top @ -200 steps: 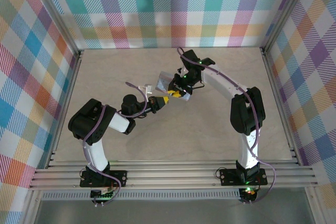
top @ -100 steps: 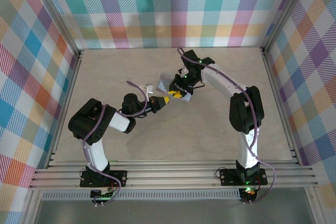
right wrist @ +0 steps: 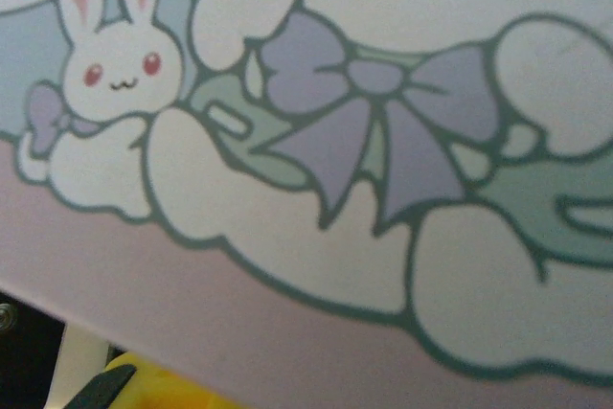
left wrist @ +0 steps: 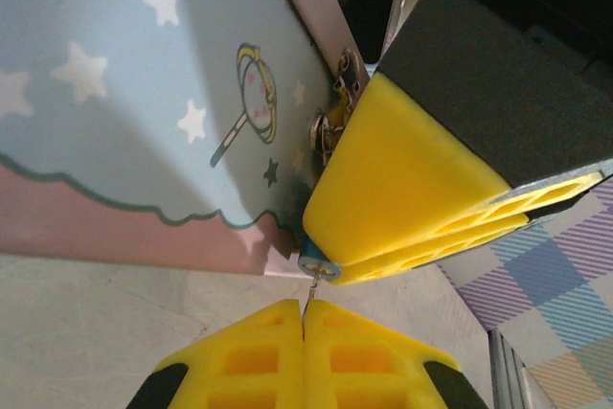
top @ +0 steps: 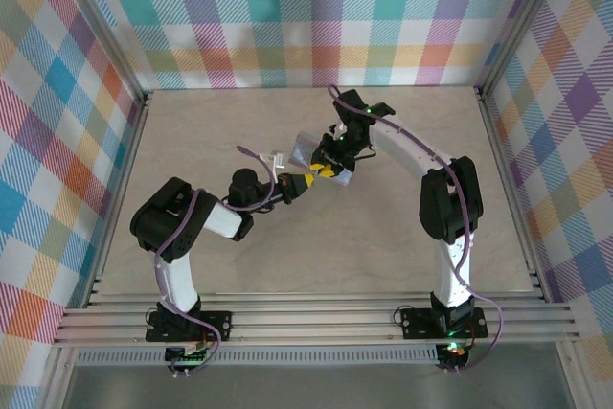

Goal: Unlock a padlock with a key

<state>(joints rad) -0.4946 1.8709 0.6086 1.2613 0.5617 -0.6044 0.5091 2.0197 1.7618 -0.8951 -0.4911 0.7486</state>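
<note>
— What is seen at the left?
— The left gripper (top: pixel 306 181) is extended from the near left toward the middle of the table (top: pixel 335 246). In the left wrist view its yellow fingers (left wrist: pixel 249 356) are pressed together. A thin metal shaft, the key (left wrist: pixel 310 292), is pinched in the seam between them.

— Where is the key pointed?
— It is aimed at the padlock (left wrist: pixel 316 263), of which only a small teal-and-dark end is seen. Whether the tip is touching it or just short of it cannot be told.

— By what is the padlock held?
— It is clamped at the tip of the right gripper (top: pixel 329 167), whose two yellow fingers are closed over it. The padlock is thus found just right of the left gripper, near the table's middle, beside the tin's near edge.

— And the tin?
— The pale blue tin (top: pixel 308 147) is seen just far of both grippers. Stars and a wand are printed on one face, a white rabbit (right wrist: pixel 110 64) and a lilac bow (right wrist: pixel 383 131) on another. A small metal clasp (left wrist: pixel 342 112) is seen on its side. The inside is hidden, so what is kept in it cannot be told.
</note>
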